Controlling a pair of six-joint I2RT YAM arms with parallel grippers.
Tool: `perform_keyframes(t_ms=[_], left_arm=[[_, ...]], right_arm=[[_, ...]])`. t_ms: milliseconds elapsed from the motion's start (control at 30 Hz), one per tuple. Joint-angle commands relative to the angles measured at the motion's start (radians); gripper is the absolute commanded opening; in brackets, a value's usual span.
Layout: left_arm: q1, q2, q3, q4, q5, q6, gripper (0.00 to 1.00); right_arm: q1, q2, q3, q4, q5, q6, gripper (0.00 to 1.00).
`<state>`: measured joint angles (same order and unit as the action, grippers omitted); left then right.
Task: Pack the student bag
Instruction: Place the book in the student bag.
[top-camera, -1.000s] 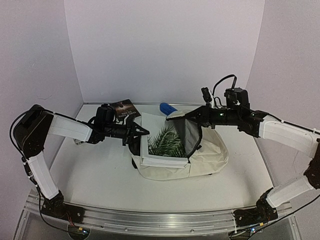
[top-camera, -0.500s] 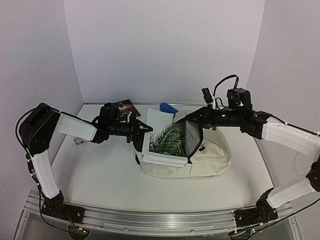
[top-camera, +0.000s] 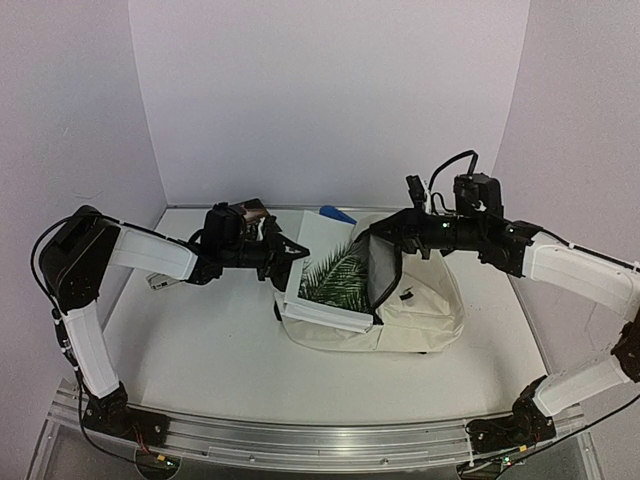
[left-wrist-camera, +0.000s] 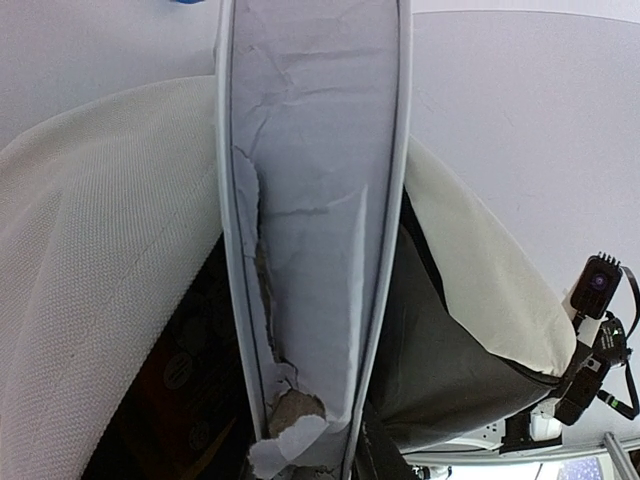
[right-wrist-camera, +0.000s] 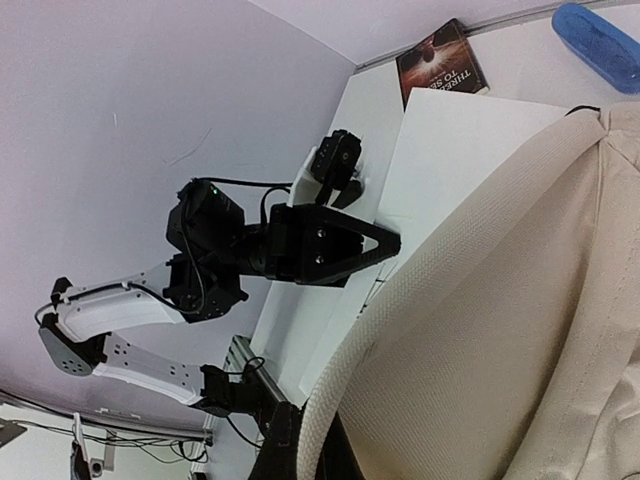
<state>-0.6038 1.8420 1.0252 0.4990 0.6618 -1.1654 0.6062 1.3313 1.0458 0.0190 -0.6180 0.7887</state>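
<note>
One dark book (right-wrist-camera: 440, 62) lettered "THREE TO", palm-leaf book (top-camera: 335, 282) partly in student bag (top-camera: 425, 315)

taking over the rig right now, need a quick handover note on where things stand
Grippers: left gripper shut on the palm-leaf book; right gripper shut on the student bag, holding its upper rim up.
Things: bag lies on the table, mouth open toward the left; book partway in.
Done: book entering the bag.
Left: push it fully in. The dark book and blue object at the back are unpacked.
</note>
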Motion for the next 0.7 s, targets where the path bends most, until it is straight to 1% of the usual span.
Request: perform_keyframes(t_ms=[0,167,300,367,500,600,667], left_arm=[[-0.007,0.01,0.044,0.118,-0.186,-0.051,0.18],[-0.049,0.054,0.067,0.131,-0.179,-0.107,0.17],[-0.068,0.107,0.076,0.227,-0.162,-0.172,0.17],[-0.08,0.127,0.097,0.244,-0.154,-0.183,0.17],[-0.103,0.161,0.171,0.191,-0.115,-0.149,0.17],[-0.105,0.185,0.193,0.2,-0.063,-0.157,0.17],[-0.105,0.186,0.194,0.189,-0.041,-0.159,0.17]], right_arm=[[0.045,-0.021,0.064,0.301,-0.066,0.141,0.0],[0.058,-0.011,0.046,0.349,-0.018,0.15,0.0],[0.068,0.018,0.034,0.388,-0.016,0.165,0.0],[0.076,0.029,0.027,0.402,-0.015,0.168,0.0],[0.084,0.044,0.017,0.416,-0.016,0.167,0.0],[0.084,0.042,0.011,0.42,-0.007,0.159,0.0],[0.085,0.028,0.007,0.418,0.031,0.151,0.0]])
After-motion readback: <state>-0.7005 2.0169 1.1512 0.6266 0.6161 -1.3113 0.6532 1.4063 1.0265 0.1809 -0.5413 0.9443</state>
